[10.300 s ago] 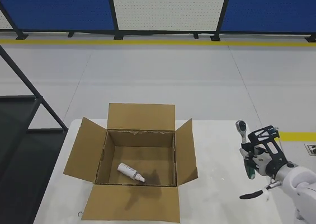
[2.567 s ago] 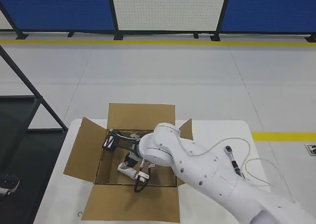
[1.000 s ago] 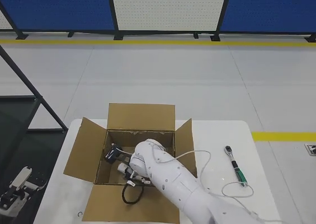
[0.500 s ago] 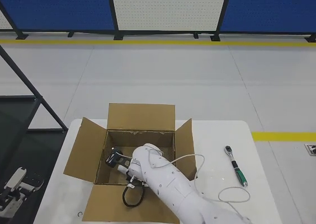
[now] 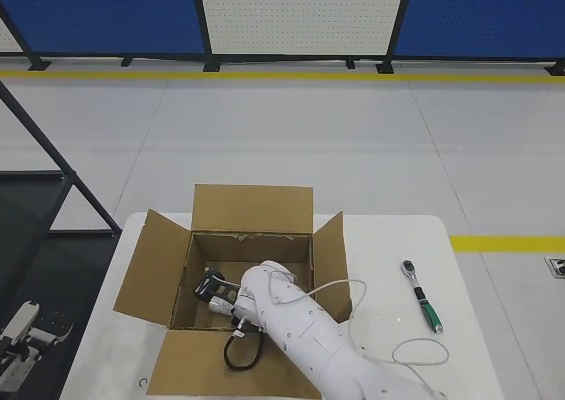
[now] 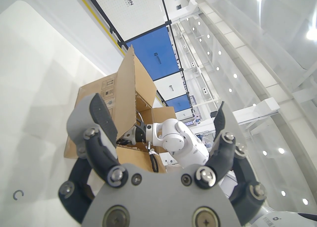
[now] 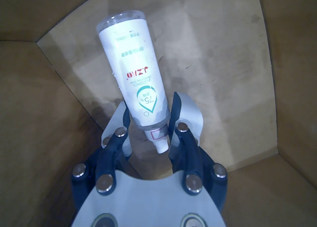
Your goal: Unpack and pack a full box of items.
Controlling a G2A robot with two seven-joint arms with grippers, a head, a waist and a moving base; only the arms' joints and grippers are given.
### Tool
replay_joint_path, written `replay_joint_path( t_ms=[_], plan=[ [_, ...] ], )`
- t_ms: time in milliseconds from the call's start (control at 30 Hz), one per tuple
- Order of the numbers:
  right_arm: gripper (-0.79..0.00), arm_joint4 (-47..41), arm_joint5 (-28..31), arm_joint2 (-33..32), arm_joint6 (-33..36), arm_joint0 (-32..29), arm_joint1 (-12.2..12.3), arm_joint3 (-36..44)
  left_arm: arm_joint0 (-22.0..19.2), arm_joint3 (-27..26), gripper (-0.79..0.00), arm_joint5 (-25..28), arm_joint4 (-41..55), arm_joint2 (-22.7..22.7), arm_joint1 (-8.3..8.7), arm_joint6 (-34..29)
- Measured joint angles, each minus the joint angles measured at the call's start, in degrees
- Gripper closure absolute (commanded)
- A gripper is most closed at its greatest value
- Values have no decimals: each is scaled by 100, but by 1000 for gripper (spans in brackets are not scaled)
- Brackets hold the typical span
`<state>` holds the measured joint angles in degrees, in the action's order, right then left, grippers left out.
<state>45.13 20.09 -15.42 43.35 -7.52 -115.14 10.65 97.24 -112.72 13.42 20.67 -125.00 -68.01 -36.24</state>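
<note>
1. Right gripper [image 7: 150, 103] is down inside the open brown cardboard box [image 5: 252, 210], and its two fingers [image 7: 123, 116] are pressed against either side of the white plastic spray bottle with teal print [image 7: 131, 64]. It grips just above the neck.
2. The bottle's nozzle points back towards the gripper's palm and its clear-capped base points away, close over the cardboard floor. I cannot tell whether it touches the floor.
3. From the top view, this grip sits in the box's 8 o'clock part, near the side wall.
4. The box stands on the white table [image 5: 392, 250] with all four flaps splayed outward.
5. At 3 o'clock from the box, well apart from it, a ratchet wrench with a green handle [image 5: 420, 295] lies flat on the table.
6. Left gripper [image 6: 161, 106] hangs off the table at 8 o'clock from the box, with its fingers spread wide and nothing between them.
</note>
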Motion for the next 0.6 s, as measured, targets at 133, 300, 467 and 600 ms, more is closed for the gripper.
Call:
replay_joint_path(
  t_ms=[133,300,467,600],
  plan=[
    [0,-7,21,-14,-18,26,3,-8,27,-1,-785,14,17,-8,5,9],
    [0,-39,92,-63,-148,102,16,-37,50,-7,-785,34,28,-6,12,21],
    [0,-84,278,-146,-262,232,36,-109,67,-32,-785,49,25,-3,19,50],
    [0,-55,400,-184,-180,336,52,-170,77,-51,-785,58,19,-5,25,64]
  ],
)
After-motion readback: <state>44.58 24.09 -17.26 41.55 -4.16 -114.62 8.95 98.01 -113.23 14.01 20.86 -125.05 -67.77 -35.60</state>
